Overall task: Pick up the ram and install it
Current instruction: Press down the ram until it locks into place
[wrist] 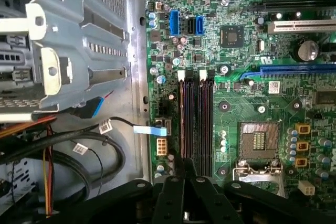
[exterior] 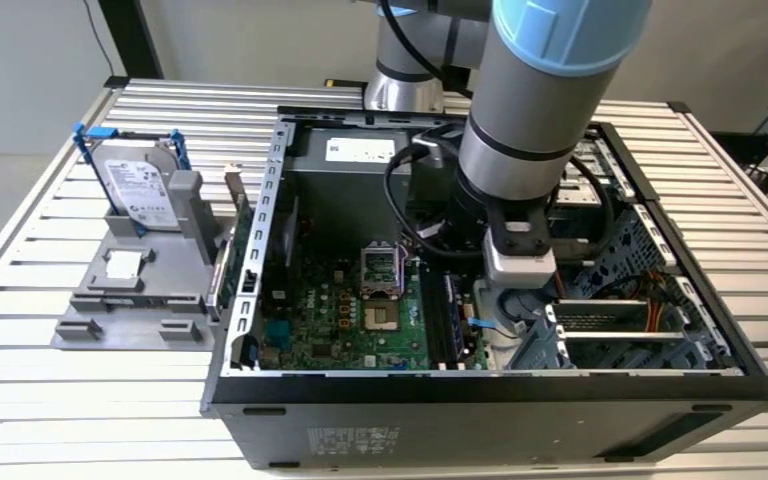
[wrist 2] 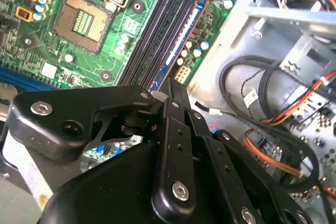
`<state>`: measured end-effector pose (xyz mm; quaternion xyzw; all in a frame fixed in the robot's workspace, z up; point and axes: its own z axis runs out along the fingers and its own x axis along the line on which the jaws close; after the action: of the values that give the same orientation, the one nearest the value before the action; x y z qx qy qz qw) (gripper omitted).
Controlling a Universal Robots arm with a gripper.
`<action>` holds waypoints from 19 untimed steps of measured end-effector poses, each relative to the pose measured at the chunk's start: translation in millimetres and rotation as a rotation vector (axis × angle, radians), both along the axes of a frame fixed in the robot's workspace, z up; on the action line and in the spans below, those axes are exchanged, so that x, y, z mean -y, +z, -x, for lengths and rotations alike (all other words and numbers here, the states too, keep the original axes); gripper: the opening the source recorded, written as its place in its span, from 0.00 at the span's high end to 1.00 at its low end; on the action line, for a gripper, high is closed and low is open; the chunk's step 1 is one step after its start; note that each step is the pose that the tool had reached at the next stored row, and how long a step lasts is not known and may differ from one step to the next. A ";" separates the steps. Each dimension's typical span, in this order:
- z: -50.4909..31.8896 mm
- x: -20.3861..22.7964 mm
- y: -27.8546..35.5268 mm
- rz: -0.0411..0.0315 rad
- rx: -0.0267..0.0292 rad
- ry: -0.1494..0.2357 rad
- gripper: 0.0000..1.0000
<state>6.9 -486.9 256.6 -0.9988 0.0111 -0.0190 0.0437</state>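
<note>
The ram (wrist 2: 181, 38) is a thin dark stick with a bluish side. It lies along the outermost memory slot of the green motherboard (exterior: 337, 310), running from a white clip to my fingertips. In the first wrist view the ram (wrist: 182, 124) is edge-on in line with that slot. My gripper (wrist 2: 170, 92) is low inside the open computer case (exterior: 357, 385), its black fingers (wrist: 169, 192) pressed together on the ram's near part. I cannot tell how deep the ram sits in the slot. In the exterior view the gripper (exterior: 498, 312) hangs beside the slots.
Black and orange cables (wrist 2: 262, 145) and a metal drive cage (wrist: 68, 56) crowd the side next to the slots. The bare processor socket (wrist: 257, 142) lies on the other side. Outside the case, a grey fixture (exterior: 117, 300) holds a hard drive (exterior: 137, 180), with a thin green board (exterior: 240, 228) beside it.
</note>
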 end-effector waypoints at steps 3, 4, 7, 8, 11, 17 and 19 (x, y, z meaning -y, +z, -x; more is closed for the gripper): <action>0.0 -0.1 -0.1 -0.0029 0.0000 0.048 1.00; 0.0 -0.1 -0.1 -0.0030 0.0000 0.065 1.00; 0.0 -0.1 0.0 -0.0030 -0.0001 0.116 1.00; 0.0 -0.1 0.0 -0.0030 -0.0001 0.135 1.00; 0.0 -0.1 0.0 -0.0030 -0.0002 0.190 1.00; 0.0 -0.2 0.0 -0.0030 -0.0003 0.298 1.00; 0.0 -0.2 0.0 -0.0029 -0.0004 0.336 1.00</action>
<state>7.0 -486.7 256.6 -0.9865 -0.1561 -0.0112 0.0477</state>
